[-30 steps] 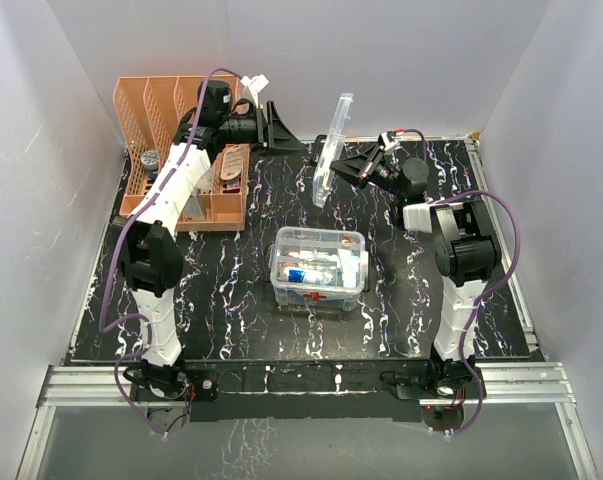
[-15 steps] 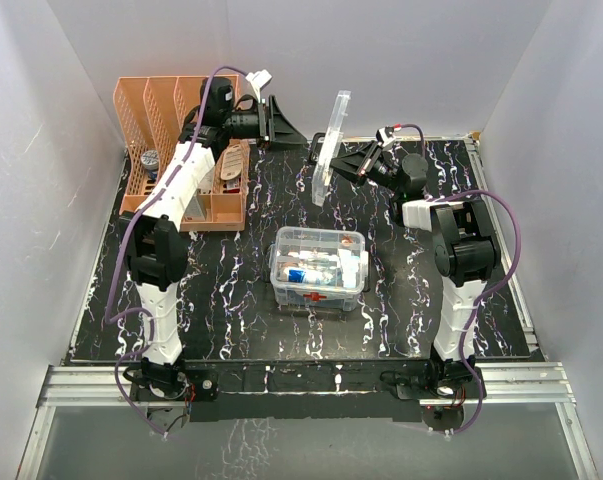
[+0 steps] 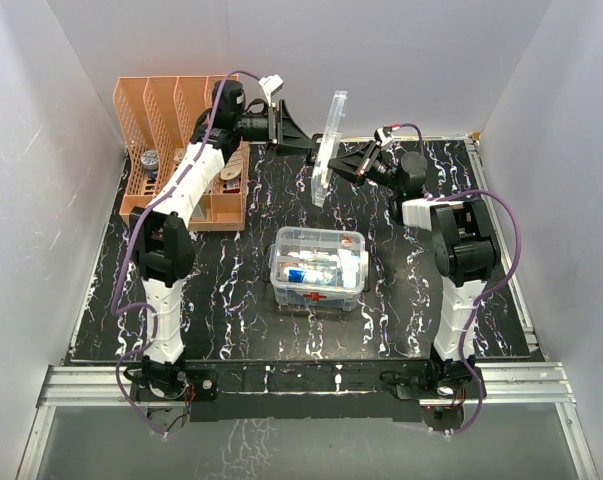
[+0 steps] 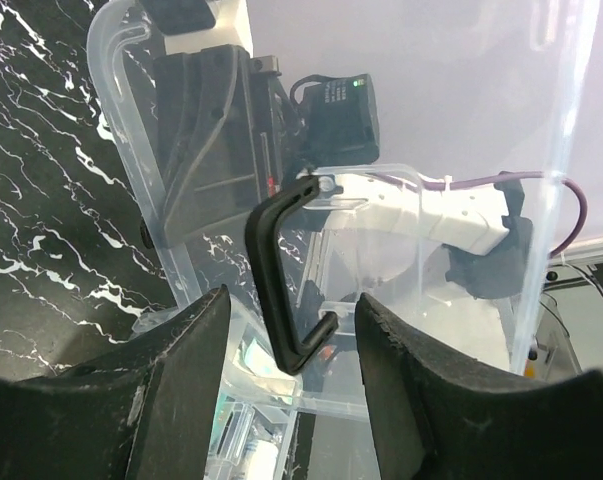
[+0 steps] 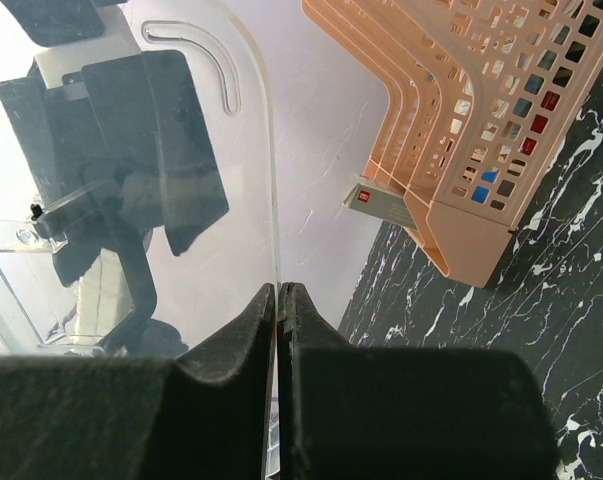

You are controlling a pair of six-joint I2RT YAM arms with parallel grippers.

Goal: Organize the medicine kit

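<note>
The medicine kit (image 3: 317, 296), a deep clear box with a red cross on its front and packets inside, stands lidless mid-table. Its clear lid (image 3: 330, 140) is held upright on edge at the back. My right gripper (image 3: 341, 160) is shut on the lid's rim; in the right wrist view the fingers (image 5: 253, 330) pinch the thin clear edge (image 5: 275, 200). My left gripper (image 3: 304, 138) faces the lid from the left, open. In the left wrist view the lid's dark handle (image 4: 273, 265) lies between the spread fingers (image 4: 186, 370), untouched.
An orange slotted file rack (image 3: 162, 108) stands at the back left with small items in it, and shows in the right wrist view as the rack (image 5: 481, 120). White walls close in the table at the back and both sides.
My left arm has edged right toward the upright lid, bringing its open fingers round the handle. The right gripper and lid have shifted slightly left.
</note>
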